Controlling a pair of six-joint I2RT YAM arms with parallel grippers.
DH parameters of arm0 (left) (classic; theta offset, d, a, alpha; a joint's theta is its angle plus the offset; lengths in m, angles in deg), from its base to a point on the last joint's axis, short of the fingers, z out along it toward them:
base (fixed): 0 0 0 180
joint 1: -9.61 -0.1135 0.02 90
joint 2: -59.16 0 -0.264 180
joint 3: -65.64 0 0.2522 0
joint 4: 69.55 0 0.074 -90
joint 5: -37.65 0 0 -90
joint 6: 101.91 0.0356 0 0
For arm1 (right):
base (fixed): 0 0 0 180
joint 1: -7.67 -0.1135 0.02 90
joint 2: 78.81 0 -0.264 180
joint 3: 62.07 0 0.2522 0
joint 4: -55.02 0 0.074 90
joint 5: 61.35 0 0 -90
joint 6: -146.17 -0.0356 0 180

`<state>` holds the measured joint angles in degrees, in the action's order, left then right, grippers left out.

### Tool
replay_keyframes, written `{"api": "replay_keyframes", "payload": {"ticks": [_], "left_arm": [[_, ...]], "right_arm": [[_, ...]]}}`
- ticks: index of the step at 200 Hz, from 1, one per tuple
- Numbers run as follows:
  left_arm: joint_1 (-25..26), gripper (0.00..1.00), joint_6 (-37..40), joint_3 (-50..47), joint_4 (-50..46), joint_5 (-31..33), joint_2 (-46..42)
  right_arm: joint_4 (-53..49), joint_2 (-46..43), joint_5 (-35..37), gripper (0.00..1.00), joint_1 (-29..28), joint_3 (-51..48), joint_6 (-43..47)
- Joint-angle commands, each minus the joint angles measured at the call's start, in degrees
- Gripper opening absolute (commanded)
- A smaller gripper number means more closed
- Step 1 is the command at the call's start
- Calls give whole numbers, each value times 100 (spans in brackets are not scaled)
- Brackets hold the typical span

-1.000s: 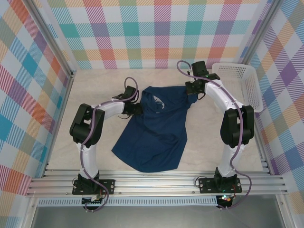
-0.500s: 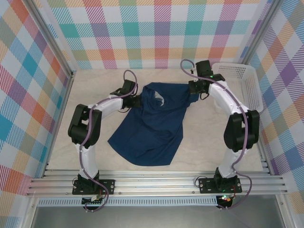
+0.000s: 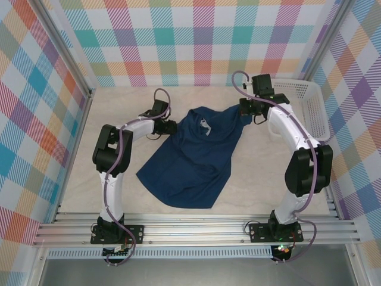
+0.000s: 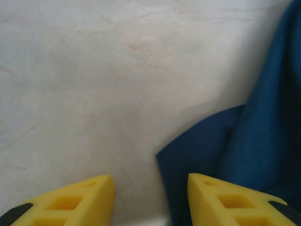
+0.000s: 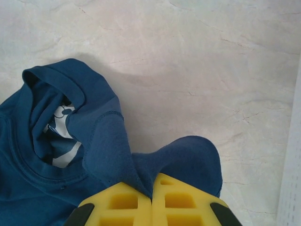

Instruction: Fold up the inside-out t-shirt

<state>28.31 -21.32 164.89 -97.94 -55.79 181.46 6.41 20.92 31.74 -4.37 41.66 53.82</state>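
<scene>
At centre of the pale marbled table (image 3: 83, 179): dark navy soft cotton inside-out t-shirt (image 3: 189, 159), collar far. Yellow-fingered left gripper (image 4: 150, 195): jaws newly parted, cloth released, edge just beside. Yellow-fingered right gripper (image 5: 151, 194): clamped on shoulder fabric. Likely regrasp due; fold not begun

left arm (image 3: 111, 190), right arm (image 3: 290, 130): rounded white link shells, black joint housings | cables (image 3: 237, 80): purple-grey, looping along each arm | bases (image 3: 116, 231): black plates, bolted | left gripper (image 4: 150, 186): yellow blocky fingers (image 4: 77, 202), square cut-outs, black heels | right gripper (image 5: 151, 188): same yellow fingers (image 5: 117, 205), square cut-outs, black heels
</scene>
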Motion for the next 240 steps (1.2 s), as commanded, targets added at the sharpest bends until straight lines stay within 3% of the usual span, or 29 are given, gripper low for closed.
{"api": "replay_keyframes", "payload": {"ticks": [1,31,54,82,108,151,177,205,225,240], "left_arm": [[37,49,-43,231,-83,-381,98],[55,51,-120,56,79,-296,-54],[64,53,-114,-184,537,-729,-242],[150,50,67,115,192,-576,10],[178,40,98,186,130,-485,136],[179,14,217,500,-83,-474,264],[176,6,313,681,-393,-256,86],[144,1,576,1021,-868,423,-775],[101,0,787,1150,-1169,856,-2044],[14,0,748,837,-826,1072,-3284]], "right_arm": [[52,23,-142,0,-9,-15,-55],[75,67,-168,0,-8,-75,-62],[100,111,-177,0,-5,-87,-55],[106,158,-204,0,-9,-85,-62],[98,189,-204,0,-10,-94,-47],[84,215,-161,0,-8,-86,-37],[43,117,-70,0,-9,44,4],[-122,-454,286,0,7,439,106],[-76,-1359,443,0,60,678,115],[217,-2235,467,0,71,585,112]]}}
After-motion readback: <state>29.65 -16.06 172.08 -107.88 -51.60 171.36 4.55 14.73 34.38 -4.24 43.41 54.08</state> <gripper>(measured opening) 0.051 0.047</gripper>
